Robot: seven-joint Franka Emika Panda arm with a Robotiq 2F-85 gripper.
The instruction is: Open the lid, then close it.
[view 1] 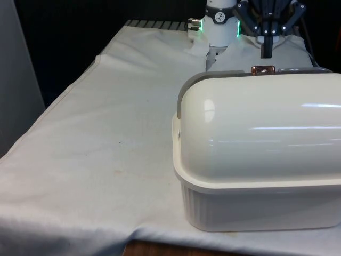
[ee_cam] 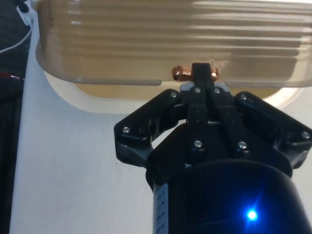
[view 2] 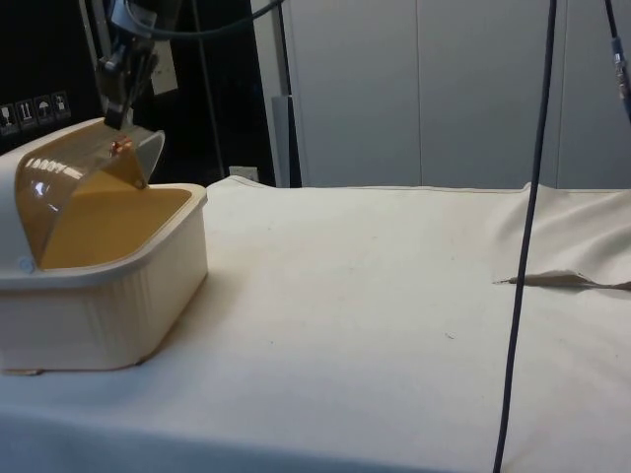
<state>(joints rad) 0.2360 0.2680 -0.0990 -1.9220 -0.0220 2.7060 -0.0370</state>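
1. A cream bread box (view 1: 256,202) stands on the bench (view 1: 96,160), which is covered by a white cloth; this box is the landmark for what follows.
2. Its translucent amber roll lid (view 2: 84,192) sits partly raised over the box's opening, neither fully back nor fully down, so the task appears to be in mid-swing.
3. A small copper knob (ee_cam: 195,73) is fixed at the lid's leading edge, above the box's rim, and it is the natural place to move the lid from.
4. The black pincer (ee_cam: 201,73) is closed but empty just above that knob, with the fingers pressed together in front of it in the wrist view.
5. The hold on the knob probably lets the arm guide the lid along its curved track without slipping off.
6. The arm descends steeply onto the box's top, which likely suits following the lid's arc.
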